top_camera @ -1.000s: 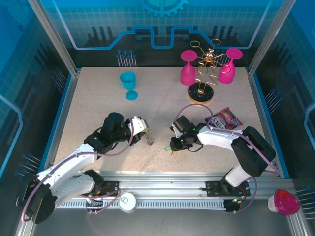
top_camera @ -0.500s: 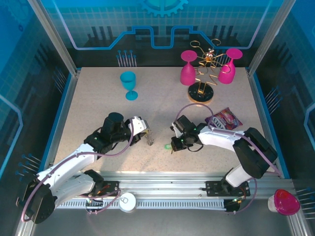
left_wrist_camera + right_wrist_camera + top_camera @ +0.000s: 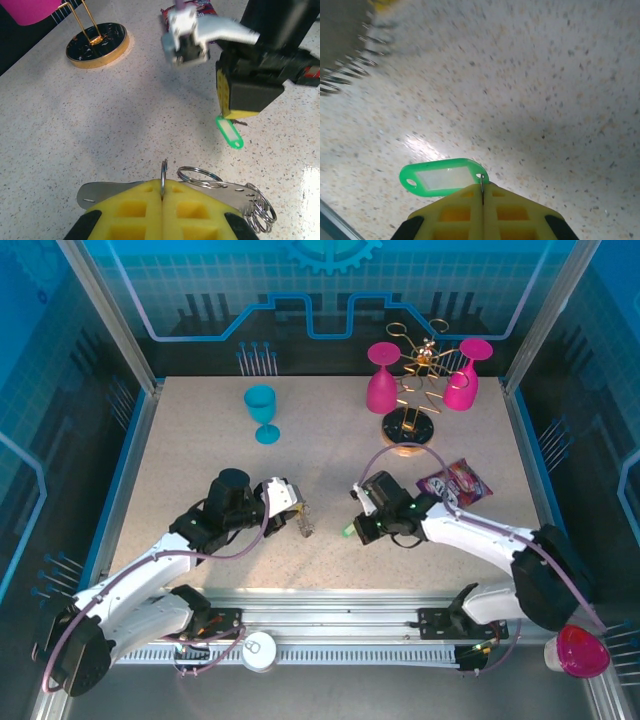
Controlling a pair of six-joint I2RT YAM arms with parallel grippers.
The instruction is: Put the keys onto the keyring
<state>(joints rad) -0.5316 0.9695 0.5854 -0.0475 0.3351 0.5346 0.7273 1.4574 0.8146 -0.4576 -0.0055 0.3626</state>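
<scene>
Left gripper (image 3: 162, 189) sits bottom centre of its wrist view, yellow pads pressed together on a thin upright silver ring. That ring belongs to the keyring (image 3: 235, 192), a flat metal strip with split rings bunched at its lower right end. In the top view this gripper (image 3: 297, 518) is just left of centre.

Right gripper (image 3: 353, 530) is just right of centre, near the left one but apart. Its pads are clamped on the small wire loop of the green key (image 3: 442, 178), whose tag sticks out to the left. Can't tell if the tag touches the speckled table (image 3: 200, 440). Gold rack base (image 3: 97, 45) is upper right.
</scene>
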